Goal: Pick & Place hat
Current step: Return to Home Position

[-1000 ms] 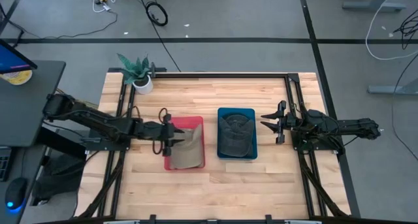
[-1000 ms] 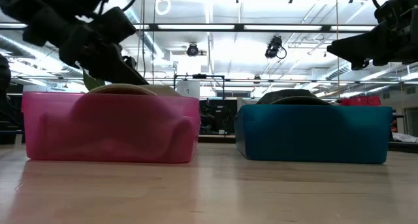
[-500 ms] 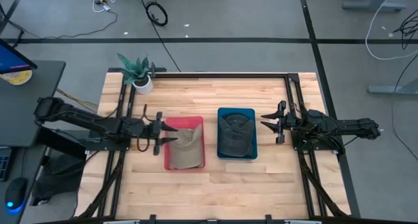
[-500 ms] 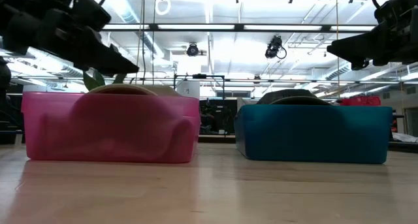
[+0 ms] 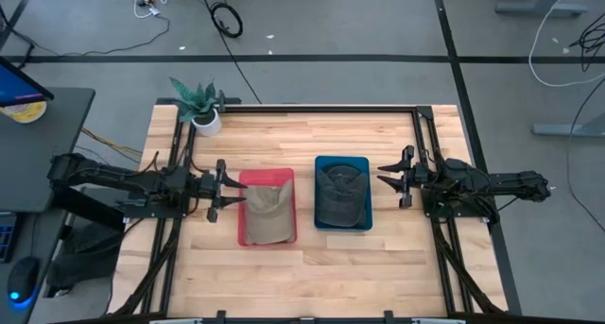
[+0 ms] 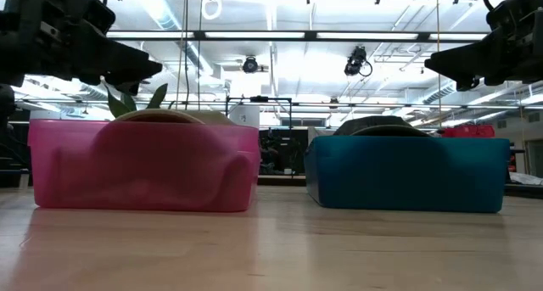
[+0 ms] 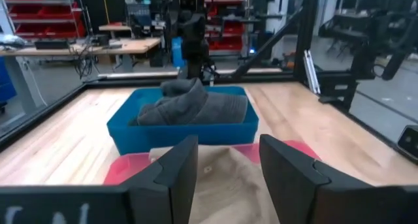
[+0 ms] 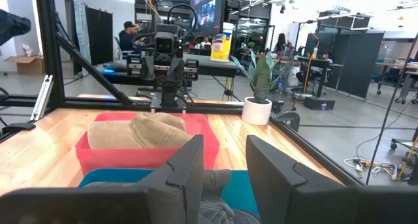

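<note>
Visibly empty left pincer [image 5: 238, 190], well agape.

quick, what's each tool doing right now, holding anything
Left tool: open, holding nothing.
Right tool: open, holding nothing.

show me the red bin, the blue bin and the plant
red bin [image 6: 144, 168], low view, on its front wall
blue bin [image 6: 407, 172], low view, on its front wall
plant [image 5: 194, 99], high view, on its leaves
</note>
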`<action>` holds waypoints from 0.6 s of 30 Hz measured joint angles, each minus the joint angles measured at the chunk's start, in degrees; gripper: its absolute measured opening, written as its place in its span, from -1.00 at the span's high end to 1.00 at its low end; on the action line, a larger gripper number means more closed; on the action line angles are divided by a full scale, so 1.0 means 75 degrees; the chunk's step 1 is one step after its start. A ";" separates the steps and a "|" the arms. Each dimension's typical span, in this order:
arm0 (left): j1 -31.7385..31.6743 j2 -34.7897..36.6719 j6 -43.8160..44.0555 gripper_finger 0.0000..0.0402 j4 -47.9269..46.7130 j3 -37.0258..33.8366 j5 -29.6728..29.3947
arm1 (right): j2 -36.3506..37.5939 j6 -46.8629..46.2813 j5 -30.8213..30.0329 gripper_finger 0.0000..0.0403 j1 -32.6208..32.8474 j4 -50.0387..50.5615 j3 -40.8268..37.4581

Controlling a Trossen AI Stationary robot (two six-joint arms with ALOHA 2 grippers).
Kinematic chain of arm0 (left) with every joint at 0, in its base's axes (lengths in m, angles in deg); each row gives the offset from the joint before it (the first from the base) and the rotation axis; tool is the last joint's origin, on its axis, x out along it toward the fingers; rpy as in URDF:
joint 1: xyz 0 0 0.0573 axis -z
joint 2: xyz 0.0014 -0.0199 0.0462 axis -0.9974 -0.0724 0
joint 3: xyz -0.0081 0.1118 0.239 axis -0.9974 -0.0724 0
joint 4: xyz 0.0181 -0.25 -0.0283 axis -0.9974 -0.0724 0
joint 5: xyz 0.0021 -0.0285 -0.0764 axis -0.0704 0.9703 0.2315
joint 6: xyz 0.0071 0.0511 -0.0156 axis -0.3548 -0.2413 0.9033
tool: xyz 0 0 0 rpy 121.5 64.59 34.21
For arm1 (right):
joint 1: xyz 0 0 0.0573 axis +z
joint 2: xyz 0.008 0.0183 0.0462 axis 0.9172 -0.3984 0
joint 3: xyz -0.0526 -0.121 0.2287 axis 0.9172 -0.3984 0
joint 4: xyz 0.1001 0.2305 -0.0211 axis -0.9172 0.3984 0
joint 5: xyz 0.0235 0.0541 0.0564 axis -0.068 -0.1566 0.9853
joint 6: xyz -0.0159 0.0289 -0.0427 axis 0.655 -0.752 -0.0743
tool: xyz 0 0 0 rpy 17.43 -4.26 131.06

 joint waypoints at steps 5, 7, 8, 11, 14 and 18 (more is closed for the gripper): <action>-0.0112 0.0599 0.0026 0.15 -0.0399 -0.0046 0.0086 | 0.0000 0.0002 0.0000 0.41 0.0000 0.0000 0.0000; -0.0112 0.0783 0.0026 0.15 -0.0565 -0.0046 0.0083 | -0.0001 0.0001 0.0001 0.41 0.0000 0.0000 0.0000; -0.0112 0.0867 0.0026 0.15 -0.0641 -0.0046 0.0081 | 0.0000 0.0001 0.0001 0.41 0.0000 0.0000 0.0000; -0.0112 0.1142 0.0026 0.15 -0.0829 -0.0049 0.0084 | 0.0000 0.0002 0.0003 0.41 0.0000 -0.0003 0.0000; -0.0112 0.1430 0.0017 0.15 -0.1006 -0.0049 0.0083 | -0.0001 0.0000 0.0000 0.41 0.0000 0.0000 0.0000; -0.0112 0.1890 -0.0008 0.15 -0.1357 -0.0052 0.0081 | 0.0000 0.0002 0.0001 0.41 0.0000 0.0000 0.0000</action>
